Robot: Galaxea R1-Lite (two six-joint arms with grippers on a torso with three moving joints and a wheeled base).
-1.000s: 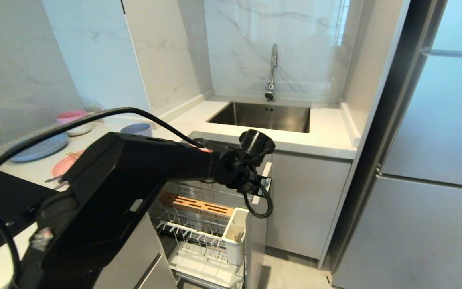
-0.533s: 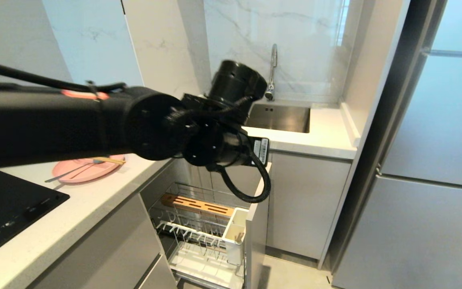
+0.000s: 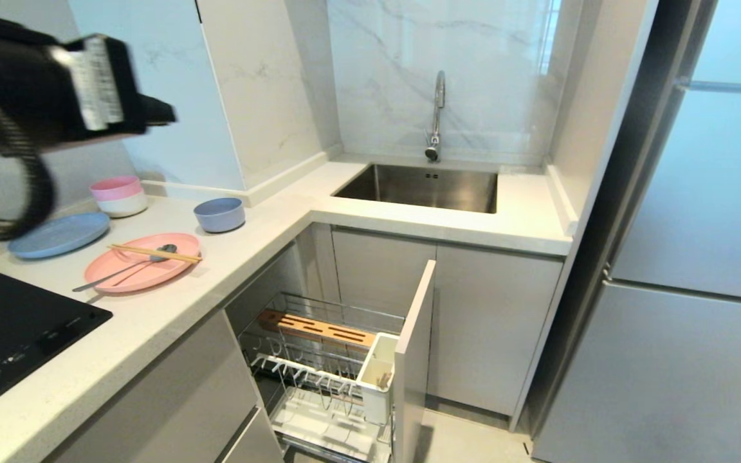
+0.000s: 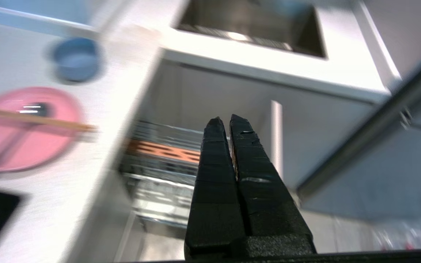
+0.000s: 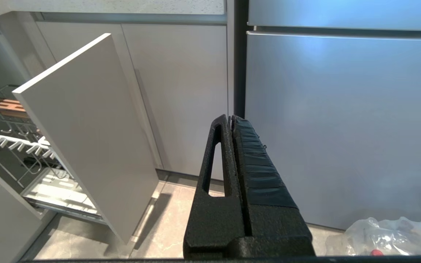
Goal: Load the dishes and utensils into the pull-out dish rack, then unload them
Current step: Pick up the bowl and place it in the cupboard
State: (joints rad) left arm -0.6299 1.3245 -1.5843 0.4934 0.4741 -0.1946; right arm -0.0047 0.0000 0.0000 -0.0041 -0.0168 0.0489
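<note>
The tall steel-grey refrigerator [image 3: 698, 270] fills the right of the head view; both wrist views show a crumpled clear plastic bag [image 5: 386, 233] on the floor at its foot. The white stone L-shaped counter [image 3: 229, 257] runs from a black glass induction hob [image 3: 4, 341] at its near left end to a stainless sink [image 3: 428, 186] with a chrome tap [image 3: 436, 116] in its far corner. Below the counter's inner corner the pull-out dish rack [image 3: 325, 379] of chrome wire stands drawn out, with its slotted wooden strip, white caddy and narrow grey front panel [image 3: 412, 360]; no dishes sit in it.

Near the counter's front edge, beside the hob, lies the round matte pink plate [image 3: 142, 267]. The pair of thin light wooden chopsticks [image 3: 152, 253] lies across it, and the slim grey metal spoon [image 3: 119, 270] rests on it with its handle reaching past the rim towards the hob. The deep pale blue bowl [image 3: 219, 214] stands just behind. Only the head view shows a flat blue plate [image 3: 58, 235] and stacked pink-over-white bowls [image 3: 118, 196] along the back wall.

The left end effector [image 4: 227, 122], seen at the upper left of the head view, hangs high above the rack with its fingers pressed together, empty. The right end effector [image 5: 230, 120], absent from the head view, sits low facing the refrigerator, fingers together, holding nothing.
</note>
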